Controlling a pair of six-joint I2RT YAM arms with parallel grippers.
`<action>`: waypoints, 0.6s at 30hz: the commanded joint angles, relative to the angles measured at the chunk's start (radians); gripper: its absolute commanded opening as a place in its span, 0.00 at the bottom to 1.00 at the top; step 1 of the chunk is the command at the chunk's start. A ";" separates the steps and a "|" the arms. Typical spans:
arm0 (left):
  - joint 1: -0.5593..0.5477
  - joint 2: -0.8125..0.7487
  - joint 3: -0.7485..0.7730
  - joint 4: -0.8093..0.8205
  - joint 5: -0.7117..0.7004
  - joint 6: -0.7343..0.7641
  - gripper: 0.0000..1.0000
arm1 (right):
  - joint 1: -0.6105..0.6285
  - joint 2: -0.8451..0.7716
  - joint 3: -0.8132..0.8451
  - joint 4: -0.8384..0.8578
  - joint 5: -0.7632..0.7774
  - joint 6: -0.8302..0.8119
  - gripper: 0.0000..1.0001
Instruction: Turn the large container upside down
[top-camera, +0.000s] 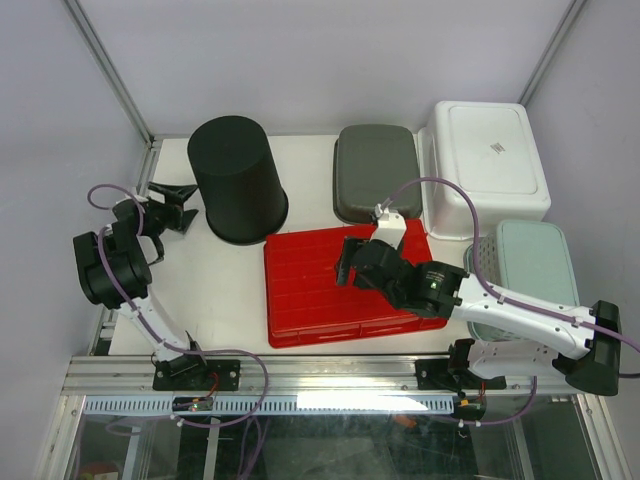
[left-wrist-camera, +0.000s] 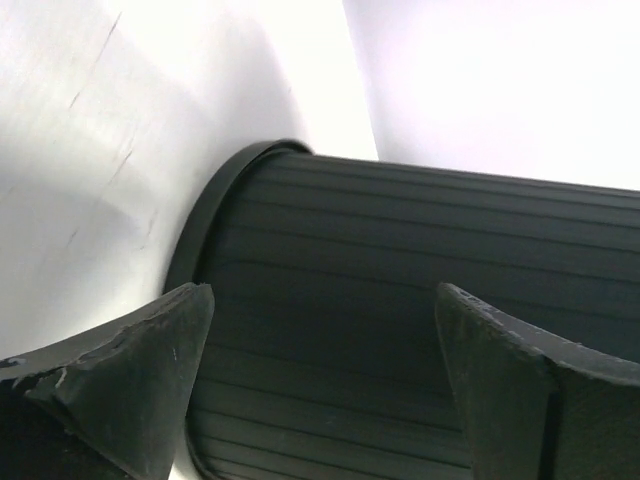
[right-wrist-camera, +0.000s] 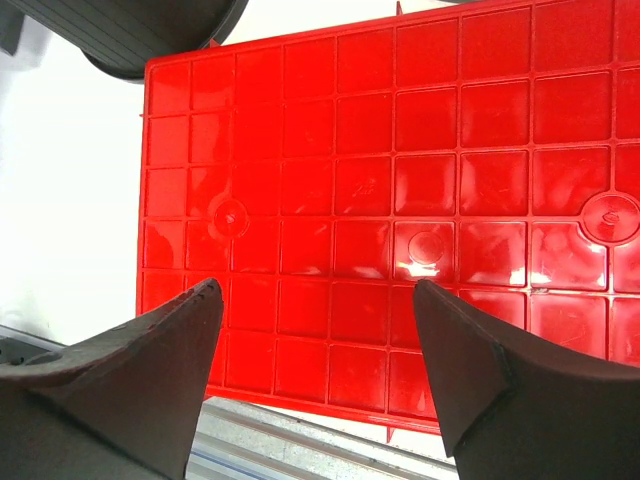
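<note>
Seemingly mouth-down on table, black container stands alone; left gripper wide, empty. Best retreat straight back w/o nudging it.

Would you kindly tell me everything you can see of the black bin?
The black bin is tall, round and tapered, seemingly matte plastic, with fine ribs on its wall and a lip at the rim. It stands upside down at the back left of the table, closed base up, wide rim down. Its rim reaches the corner of the red crate; contact is unclear. The left gripper, open, faces its wall without touching.
</note>
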 joint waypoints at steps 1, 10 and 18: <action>-0.001 -0.117 0.080 -0.209 -0.065 0.164 0.99 | 0.000 -0.035 0.020 0.004 0.047 0.021 0.81; -0.001 -0.354 0.232 -0.774 -0.285 0.438 0.99 | -0.011 -0.046 0.076 -0.038 0.142 -0.065 0.88; -0.028 -0.658 0.296 -1.114 -0.437 0.618 0.99 | -0.143 -0.051 0.128 -0.061 0.077 -0.129 0.99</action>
